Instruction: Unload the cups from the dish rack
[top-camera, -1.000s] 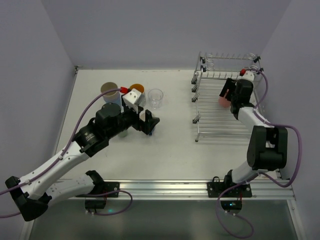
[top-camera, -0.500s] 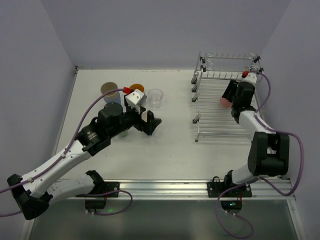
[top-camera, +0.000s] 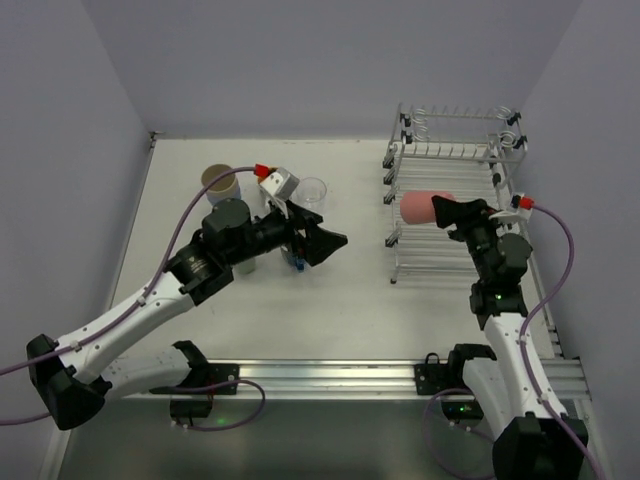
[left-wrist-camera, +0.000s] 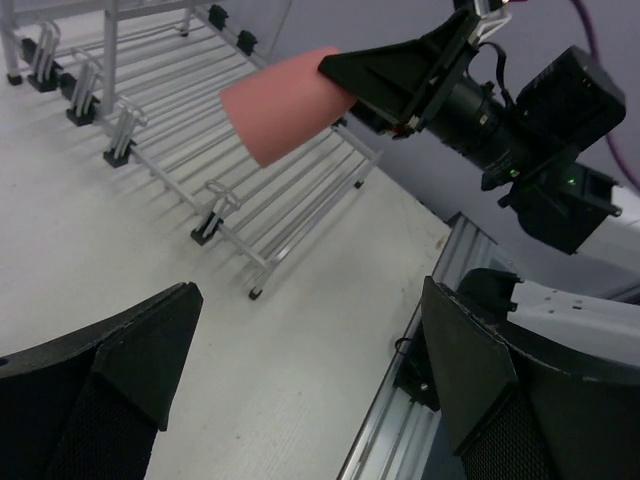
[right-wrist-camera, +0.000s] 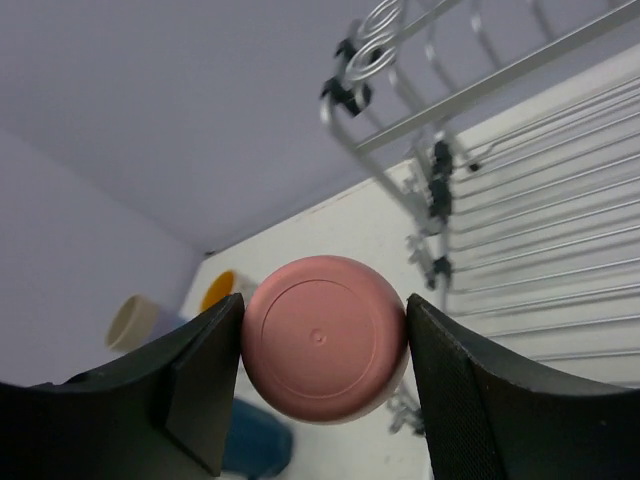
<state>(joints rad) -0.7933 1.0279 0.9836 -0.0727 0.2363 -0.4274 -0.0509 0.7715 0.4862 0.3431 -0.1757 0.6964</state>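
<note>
Pink cup (top-camera: 418, 208) lies sideways, clamped at one end in the right jaws, above the left part of the dish rack (top-camera: 440, 255) by the desk's far right corner. The left jaws gape empty mid-desk. Best to carry it level and clear of the wires, toward the clear glass (top-camera: 312, 193) near the far edge, and turn it upright before release

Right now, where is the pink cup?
Top view, right side: the pink cup is held sideways in the right gripper, over the dish rack's left edge.
</note>
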